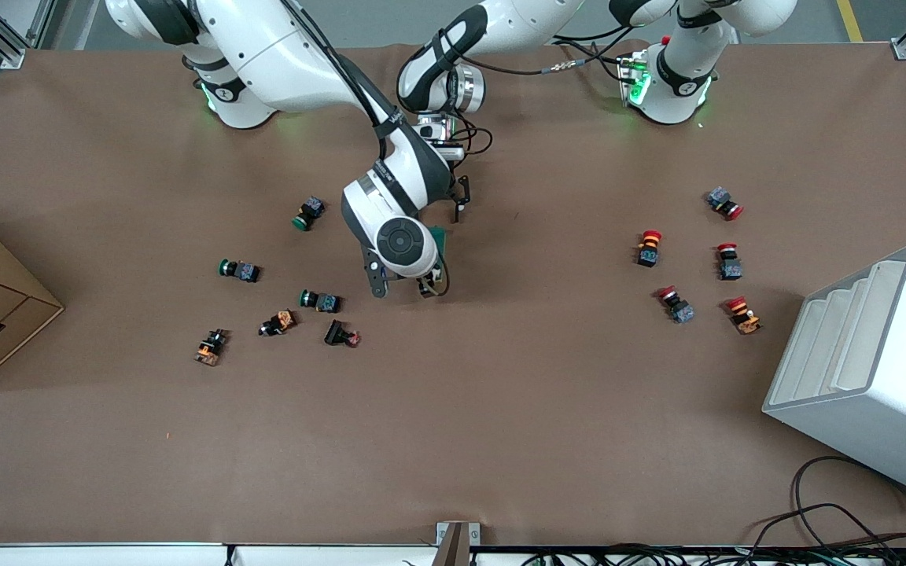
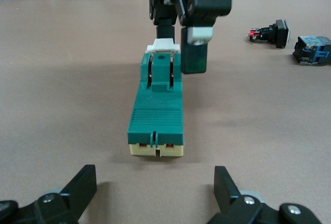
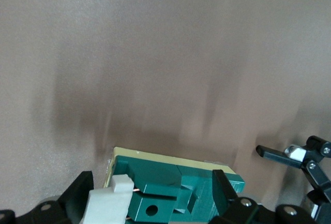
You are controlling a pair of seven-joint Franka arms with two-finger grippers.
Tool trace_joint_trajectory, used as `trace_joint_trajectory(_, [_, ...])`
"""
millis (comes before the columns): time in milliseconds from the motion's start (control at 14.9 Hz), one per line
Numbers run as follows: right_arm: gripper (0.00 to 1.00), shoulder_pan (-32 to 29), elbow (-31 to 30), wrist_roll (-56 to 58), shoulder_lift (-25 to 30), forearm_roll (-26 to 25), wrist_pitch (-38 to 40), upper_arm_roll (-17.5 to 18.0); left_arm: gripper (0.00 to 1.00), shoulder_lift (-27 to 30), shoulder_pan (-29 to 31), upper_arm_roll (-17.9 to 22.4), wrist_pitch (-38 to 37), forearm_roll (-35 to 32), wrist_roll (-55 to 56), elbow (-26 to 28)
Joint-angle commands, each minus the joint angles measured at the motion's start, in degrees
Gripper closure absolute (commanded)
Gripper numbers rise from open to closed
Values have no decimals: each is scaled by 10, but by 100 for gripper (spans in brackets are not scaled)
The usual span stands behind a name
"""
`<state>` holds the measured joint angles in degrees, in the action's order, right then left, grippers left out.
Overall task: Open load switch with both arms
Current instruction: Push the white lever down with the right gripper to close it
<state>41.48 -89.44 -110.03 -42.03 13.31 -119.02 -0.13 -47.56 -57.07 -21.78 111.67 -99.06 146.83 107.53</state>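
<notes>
The load switch [image 2: 156, 110] stands upright on the brown bench [image 1: 500, 377] near its middle, toward the robots' bases, its white tab [image 2: 163, 47] at the top end (cream base at the bottom). The right claw [image 3: 150, 195] straddles that tab end, fingers spread at either side of the green body. The left claw [image 2: 155, 193] sits low just beside the cream end, fingers [image 2: 77, 185] spread wide and apart from the switch. Green-capped push buttons [image 1: 319, 300] lie toward the right arm's end, red-capped ones [image 1: 648, 248] toward the left arm's end.
</notes>
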Motion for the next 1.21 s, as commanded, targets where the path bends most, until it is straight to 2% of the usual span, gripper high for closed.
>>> trace_joint_trajectory(0, [0, 13, 8, -17, 3, 15, 21, -3, 0, -33, -1, -1, 7, 7, 21, 6])
trace_joint_trajectory(201, [0, 13, 53, -15, 3, 15, 112, -3, 0, -32, -1, 0, 7, 6, 21, 4])
trace_joint_trajectory(402, [0, 15, 77, -16, 5, 15, 164, -2, 0, -32, -1, 0, 7, 5, 21, 1])
trace_joint_trajectory(804, [0, 34, 80, -16, 5, 13, 185, -1, 0, -31, -2, -1, 0, 7, 22, 2])
trace_joint_trajectory(1139, [0, 43, 80, -15, 5, 8, 238, -1, 0, -32, -2, -1, 0, 7, 21, 0])
